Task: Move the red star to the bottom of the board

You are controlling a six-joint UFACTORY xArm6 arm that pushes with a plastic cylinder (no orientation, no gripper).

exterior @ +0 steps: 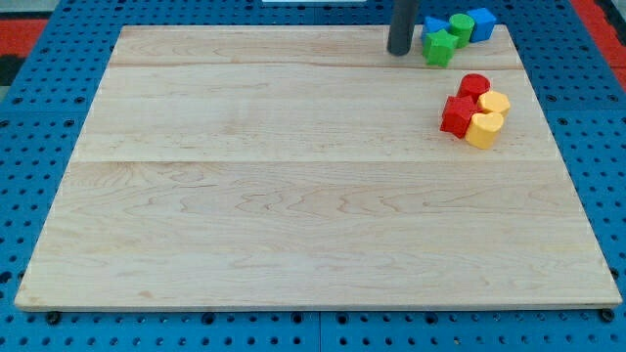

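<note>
There is no claw, only my tip (pixel 399 51) at the bench's (pixel 293 215) twelve o'clock edge. The red star (pixel 456 115), at two o'clock, touches yellow blocks (pixel 485 127). Circle above it, then push steadily toward six o'clock.

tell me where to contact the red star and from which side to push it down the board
Contact the red star's upper-left edge, coming from the view's top. The red cylinder sits against its top right and yellow blocks crowd its right, so only its left and top-left are open. My tip is up-left of it.
</note>
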